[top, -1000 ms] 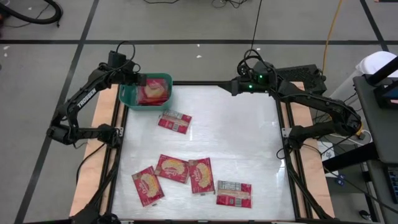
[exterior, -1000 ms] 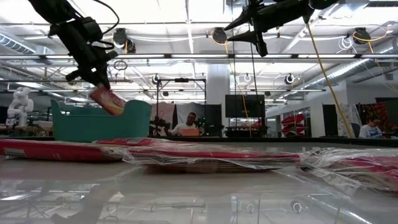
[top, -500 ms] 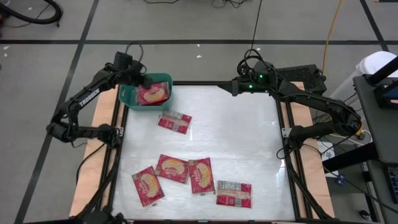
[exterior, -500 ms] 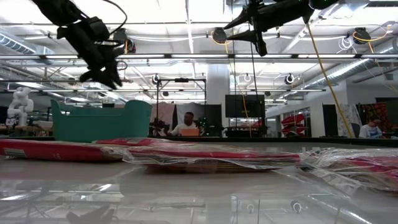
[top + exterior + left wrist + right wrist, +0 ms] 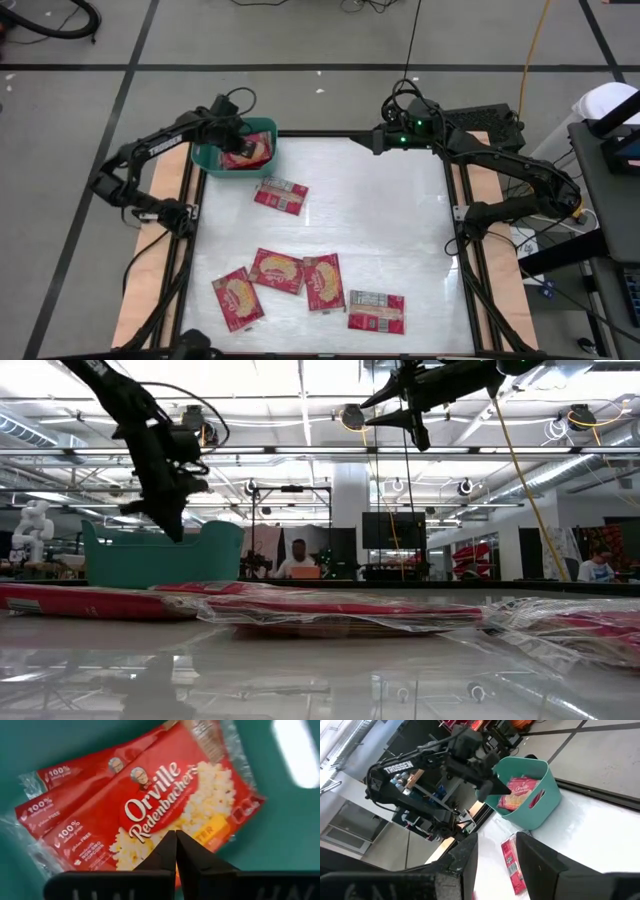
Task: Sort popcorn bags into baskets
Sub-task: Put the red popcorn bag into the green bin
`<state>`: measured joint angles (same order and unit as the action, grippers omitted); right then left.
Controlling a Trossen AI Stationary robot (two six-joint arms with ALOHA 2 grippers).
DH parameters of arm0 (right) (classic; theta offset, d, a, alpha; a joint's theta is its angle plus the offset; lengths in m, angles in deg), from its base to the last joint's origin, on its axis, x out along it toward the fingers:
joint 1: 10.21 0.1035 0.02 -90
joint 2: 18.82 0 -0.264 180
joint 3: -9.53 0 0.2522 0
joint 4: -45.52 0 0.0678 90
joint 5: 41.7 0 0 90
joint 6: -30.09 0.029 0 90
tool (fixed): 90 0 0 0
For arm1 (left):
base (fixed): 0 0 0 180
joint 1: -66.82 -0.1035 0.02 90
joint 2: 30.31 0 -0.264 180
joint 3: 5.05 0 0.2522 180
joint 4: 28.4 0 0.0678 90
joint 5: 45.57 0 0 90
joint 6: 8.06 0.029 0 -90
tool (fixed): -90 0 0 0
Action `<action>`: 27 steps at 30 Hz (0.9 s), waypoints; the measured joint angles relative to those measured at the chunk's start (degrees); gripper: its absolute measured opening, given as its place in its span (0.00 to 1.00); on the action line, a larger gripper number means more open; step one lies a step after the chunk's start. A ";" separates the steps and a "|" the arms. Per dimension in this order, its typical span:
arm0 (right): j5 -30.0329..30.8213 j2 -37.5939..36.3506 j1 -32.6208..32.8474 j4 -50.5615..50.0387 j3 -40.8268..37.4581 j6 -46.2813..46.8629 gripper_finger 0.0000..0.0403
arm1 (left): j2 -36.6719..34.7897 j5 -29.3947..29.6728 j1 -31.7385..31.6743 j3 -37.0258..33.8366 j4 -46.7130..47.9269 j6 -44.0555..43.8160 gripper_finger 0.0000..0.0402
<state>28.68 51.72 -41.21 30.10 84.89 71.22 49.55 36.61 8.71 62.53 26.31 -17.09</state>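
Observation:
The teal basket [image 5: 204,160] stands at the table's far left corner with red popcorn bags [image 5: 250,152] lying flat inside; they fill the left wrist view [image 5: 150,805]. My left gripper [image 5: 238,140] hangs over the basket, pointing down, shut and empty, its tips near rim height in the low view [image 5: 177,532]. My right gripper [image 5: 368,140] is open and empty, high over the table's far edge. Several more bags lie flat on the table: one near the basket [image 5: 281,194] and a group near the front [image 5: 300,275].
The white table is bare through its middle and right side. The front bags lie close together, two of them touching [image 5: 323,282], with one apart at the front right [image 5: 376,311]. Wooden side rails [image 5: 160,215] and the black frame border the table.
My left gripper held a red bag tilted over the basket. It has let the bag go, and the bag now lies in the basket. The gripper has then gone a little toward the table's right over the basket, tipped to point down, and its fingers have shut.

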 joint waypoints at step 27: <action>0.37 0.11 -0.02 -0.61 0.00 -1.28 0.31 | 0.64 6.41 -1.59 0.04 -4.18 -0.53 0.06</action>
<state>29.05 51.83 -41.23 29.50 84.89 69.94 50.18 43.02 7.11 62.58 22.13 -17.63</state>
